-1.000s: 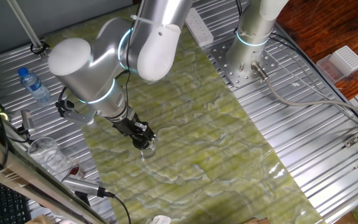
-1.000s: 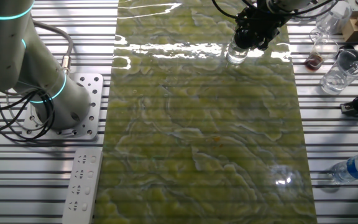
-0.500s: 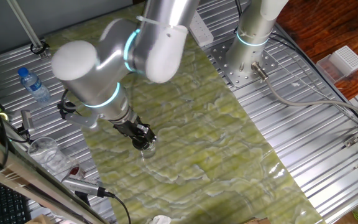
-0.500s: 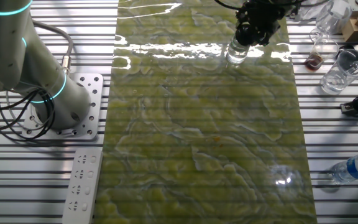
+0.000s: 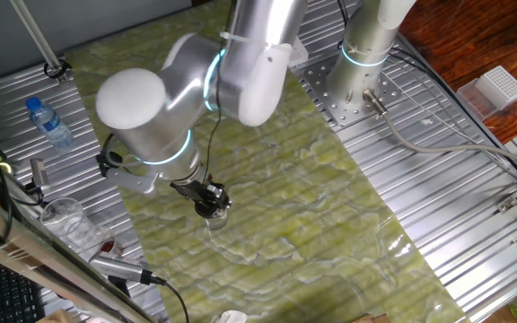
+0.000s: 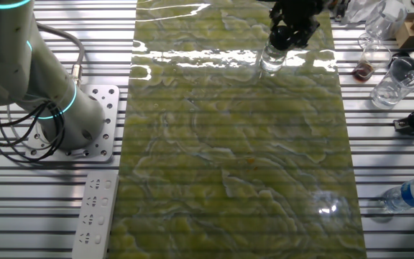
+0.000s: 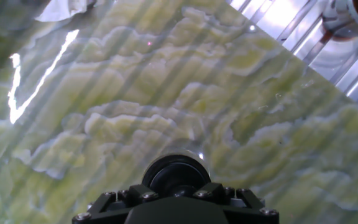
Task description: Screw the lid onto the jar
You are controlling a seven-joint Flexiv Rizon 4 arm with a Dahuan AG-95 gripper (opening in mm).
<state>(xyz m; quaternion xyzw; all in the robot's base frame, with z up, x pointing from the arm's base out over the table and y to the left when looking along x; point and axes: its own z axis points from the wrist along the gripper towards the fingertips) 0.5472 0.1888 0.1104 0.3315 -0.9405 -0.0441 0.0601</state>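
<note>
The small clear glass jar [image 5: 215, 218] stands on the green marbled mat [image 5: 285, 188], near its edge. In the other fixed view the jar [image 6: 272, 62] is at the mat's top right. The black glossy lid [image 7: 176, 173] sits on top of the jar. My gripper [image 5: 209, 202] points straight down and is shut on the lid; it also shows in the other fixed view [image 6: 287, 37]. In the hand view my gripper [image 7: 176, 190] fills the bottom edge, with the lid's round top just beyond the fingers. The jar's body is mostly hidden under the lid there.
A blue-capped plastic bottle [image 5: 50, 125] stands on the slatted table; it also shows in the other fixed view [image 6: 410, 193]. Thin clear cups [image 6: 393, 80] stand beside the mat. A second arm's base [image 6: 70, 115] and a power strip [image 6: 95, 208] lie on the mat's other side.
My arm has moved only slightly, with the gripper staying on the lid. The jar has stayed in place.
</note>
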